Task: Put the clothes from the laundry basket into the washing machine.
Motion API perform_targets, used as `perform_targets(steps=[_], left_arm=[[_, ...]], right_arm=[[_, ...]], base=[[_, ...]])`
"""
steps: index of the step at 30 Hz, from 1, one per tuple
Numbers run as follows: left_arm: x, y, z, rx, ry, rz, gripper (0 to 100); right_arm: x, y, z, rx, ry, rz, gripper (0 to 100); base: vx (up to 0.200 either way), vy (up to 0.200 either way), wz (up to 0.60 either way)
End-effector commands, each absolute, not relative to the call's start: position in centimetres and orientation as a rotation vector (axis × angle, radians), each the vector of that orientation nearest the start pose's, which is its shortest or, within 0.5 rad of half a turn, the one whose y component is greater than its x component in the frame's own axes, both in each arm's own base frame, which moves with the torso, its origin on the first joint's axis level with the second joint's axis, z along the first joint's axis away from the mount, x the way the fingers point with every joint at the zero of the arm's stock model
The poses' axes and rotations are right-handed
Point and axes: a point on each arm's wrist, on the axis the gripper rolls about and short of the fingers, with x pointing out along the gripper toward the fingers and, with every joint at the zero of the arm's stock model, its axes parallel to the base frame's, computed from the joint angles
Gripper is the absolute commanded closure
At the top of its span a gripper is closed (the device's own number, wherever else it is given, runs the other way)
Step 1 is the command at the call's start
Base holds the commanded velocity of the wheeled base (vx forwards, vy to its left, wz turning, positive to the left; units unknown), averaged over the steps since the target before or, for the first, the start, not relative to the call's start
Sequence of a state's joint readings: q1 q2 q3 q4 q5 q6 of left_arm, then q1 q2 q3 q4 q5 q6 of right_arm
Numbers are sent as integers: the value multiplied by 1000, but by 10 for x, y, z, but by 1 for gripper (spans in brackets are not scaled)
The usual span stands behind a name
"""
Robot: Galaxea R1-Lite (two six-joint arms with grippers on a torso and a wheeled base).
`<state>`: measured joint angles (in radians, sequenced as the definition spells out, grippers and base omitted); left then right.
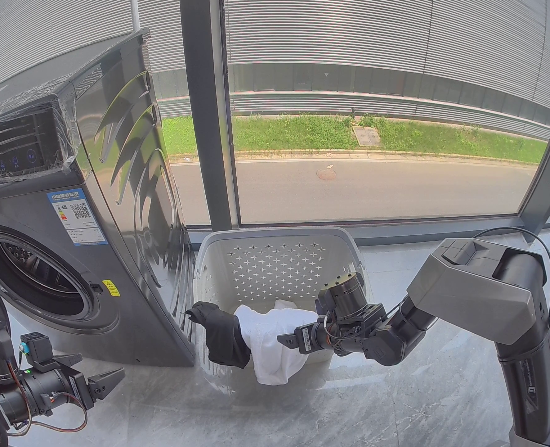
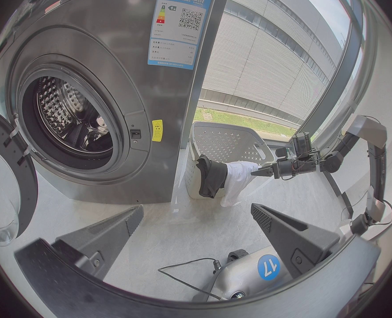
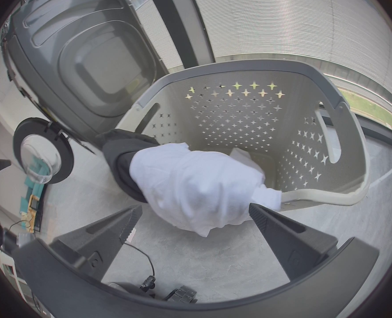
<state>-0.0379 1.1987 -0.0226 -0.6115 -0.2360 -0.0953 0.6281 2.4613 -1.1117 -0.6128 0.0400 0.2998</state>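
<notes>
At the rim of the laundry basket (image 1: 275,233), your right gripper (image 1: 283,341) gapes wide before the white garment (image 3: 196,186); pinch it next.

We see a pale marbled floor (image 1: 411,405), a dark window post (image 1: 203,94), and outside the glass a road (image 1: 362,187), a grass strip (image 1: 411,135) and a ribbed wall (image 1: 380,20).

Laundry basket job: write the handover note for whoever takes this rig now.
Left gripper: open, empty, low in front of the washing machine.
Right gripper: open at the white garment, not closed on it.
The white garment and the black garment hang over the laundry basket front rim.
Done: machine door open; drum contents unclear.
Left: move both garments into the drum.
</notes>
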Motion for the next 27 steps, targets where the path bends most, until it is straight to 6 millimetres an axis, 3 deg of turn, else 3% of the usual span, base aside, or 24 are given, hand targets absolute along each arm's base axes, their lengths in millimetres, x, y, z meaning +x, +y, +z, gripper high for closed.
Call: perform_targets(steps=[1,14,27], left_arm=[[114,-9,93,-148,571,-239,0],[113,-10,95,-148,556,-241,0],[112,-9,96,-146,553,-241,0]], right_arm=[[345,247,-44,69,810,463,0],[363,258,-60,83,771,414,0],[370,267,-59,86,737,433,0]], base=[[0,0,0],[0,0,0],[0,0,0]])
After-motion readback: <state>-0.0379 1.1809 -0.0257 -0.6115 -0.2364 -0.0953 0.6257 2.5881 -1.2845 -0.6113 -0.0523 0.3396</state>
